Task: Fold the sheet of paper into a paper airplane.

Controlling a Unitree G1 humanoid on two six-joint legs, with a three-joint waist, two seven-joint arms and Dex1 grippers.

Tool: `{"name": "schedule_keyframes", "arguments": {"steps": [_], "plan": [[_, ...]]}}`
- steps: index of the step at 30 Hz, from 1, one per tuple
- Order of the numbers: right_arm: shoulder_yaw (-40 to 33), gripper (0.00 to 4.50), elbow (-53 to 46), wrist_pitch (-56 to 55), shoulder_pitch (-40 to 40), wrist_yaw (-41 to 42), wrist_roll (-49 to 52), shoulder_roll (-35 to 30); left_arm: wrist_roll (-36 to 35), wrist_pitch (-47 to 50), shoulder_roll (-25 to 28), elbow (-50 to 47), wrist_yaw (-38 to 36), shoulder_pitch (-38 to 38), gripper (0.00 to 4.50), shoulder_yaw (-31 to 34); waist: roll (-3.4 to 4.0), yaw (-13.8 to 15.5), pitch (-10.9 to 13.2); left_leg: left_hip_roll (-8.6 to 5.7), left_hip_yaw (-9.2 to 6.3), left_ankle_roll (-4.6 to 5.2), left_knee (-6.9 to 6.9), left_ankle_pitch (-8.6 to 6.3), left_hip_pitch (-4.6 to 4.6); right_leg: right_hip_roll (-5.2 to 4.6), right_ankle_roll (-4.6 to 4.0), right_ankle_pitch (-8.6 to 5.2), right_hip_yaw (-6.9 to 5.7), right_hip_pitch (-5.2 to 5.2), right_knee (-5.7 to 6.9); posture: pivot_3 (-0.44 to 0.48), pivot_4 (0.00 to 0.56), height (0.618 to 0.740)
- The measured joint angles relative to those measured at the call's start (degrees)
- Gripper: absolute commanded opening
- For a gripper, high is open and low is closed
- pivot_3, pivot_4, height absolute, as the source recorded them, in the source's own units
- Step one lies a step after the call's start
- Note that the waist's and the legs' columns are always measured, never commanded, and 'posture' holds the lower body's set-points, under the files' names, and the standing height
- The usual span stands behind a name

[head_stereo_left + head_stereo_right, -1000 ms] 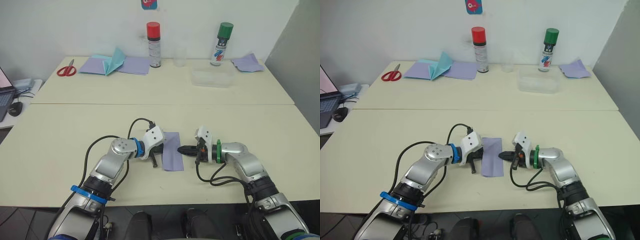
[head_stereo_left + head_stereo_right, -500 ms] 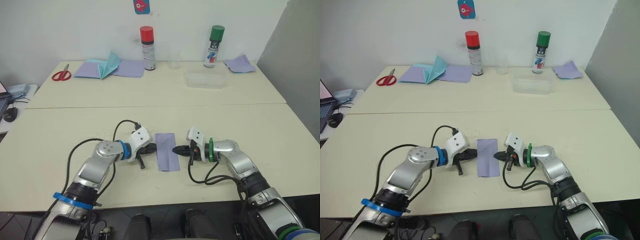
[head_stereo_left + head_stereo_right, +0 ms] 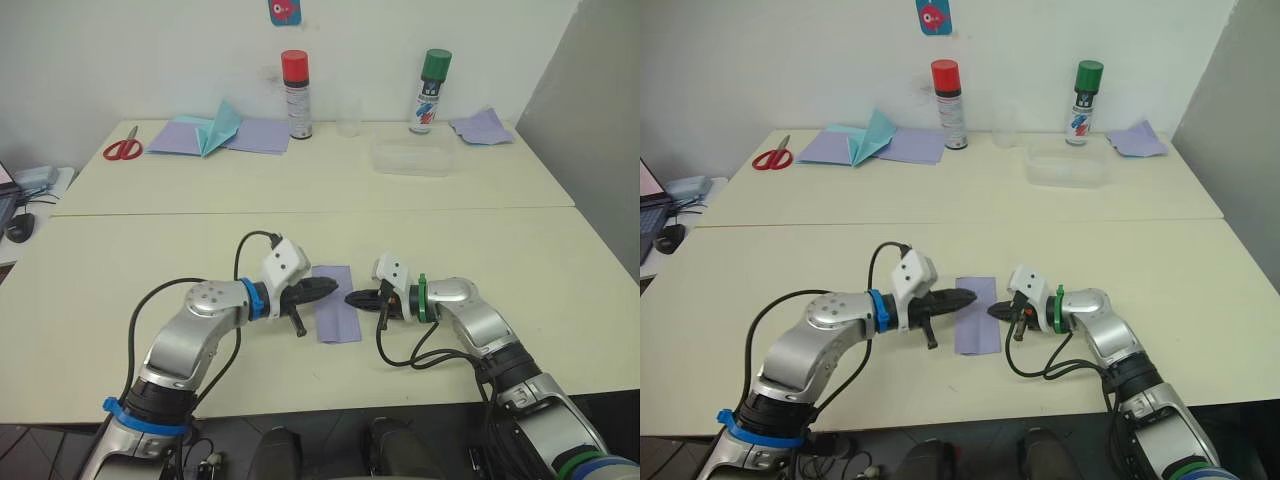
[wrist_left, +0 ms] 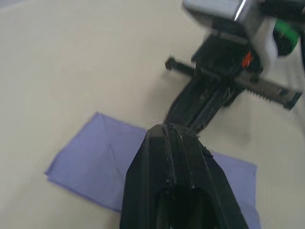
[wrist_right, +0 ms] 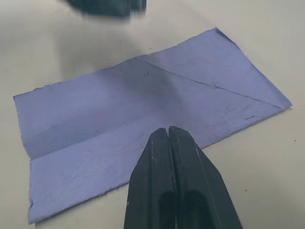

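Both jaws closed; left gripper [image 3: 970, 296] has advanced over the sheet of paper [image 3: 977, 322].

Matt, creased lavender sheet of paper [image 5: 143, 105] on smooth cream table [image 3: 120, 270].

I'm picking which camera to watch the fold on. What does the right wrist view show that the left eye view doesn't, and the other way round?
Right wrist view: the crease lines across the sheet of paper, close up.

Left eye view: both arms, the table, the scissors, two spray cans and the spare sheets at the back.

Both: the sheet and the right gripper, shut at its edge.
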Motion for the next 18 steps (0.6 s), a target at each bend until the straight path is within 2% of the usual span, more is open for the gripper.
{"name": "schedule_keyframes", "arguments": {"steps": [3, 11, 18], "plan": [[0.56, 0.05, -2.45, 0.94, 0.79, 0.85, -0.02, -1.31, 3.40, -4.06, -0.45, 5.63, 1.26, 1.57, 0.00, -2.83, 0.00, 0.15, 0.00, -0.02, 0.03, 0.00, -0.02, 0.00, -0.10, -0.01, -0.04, -0.03, -0.01, -0.08, 0.00, 0.000, 0.150, 0.740], [4.33, 0.05, -15.48, 12.12, 4.27, 11.39, 3.74, -9.87, 5.03, -10.15, -0.38, 6.97, -0.05, 2.06, 0.00, -5.06, -0.02, 1.35, -0.02, -0.04, 0.11, 0.02, -0.17, -0.10, -0.14, -0.13, -0.09, -0.14, -0.02, -0.08, -0.14, 0.000, 0.150, 0.740], [5.55, 0.05, -13.71, 11.61, 2.98, 11.23, 3.35, -9.33, 5.63, -11.86, -0.38, 7.52, 0.08, 2.70, 0.00, -5.04, -0.04, 1.28, -0.06, -0.02, 0.08, 0.02, -0.13, -0.09, 0.00, -0.13, -0.41, -0.33, -0.05, -0.02, -0.13, 0.000, 0.150, 0.740]]}}
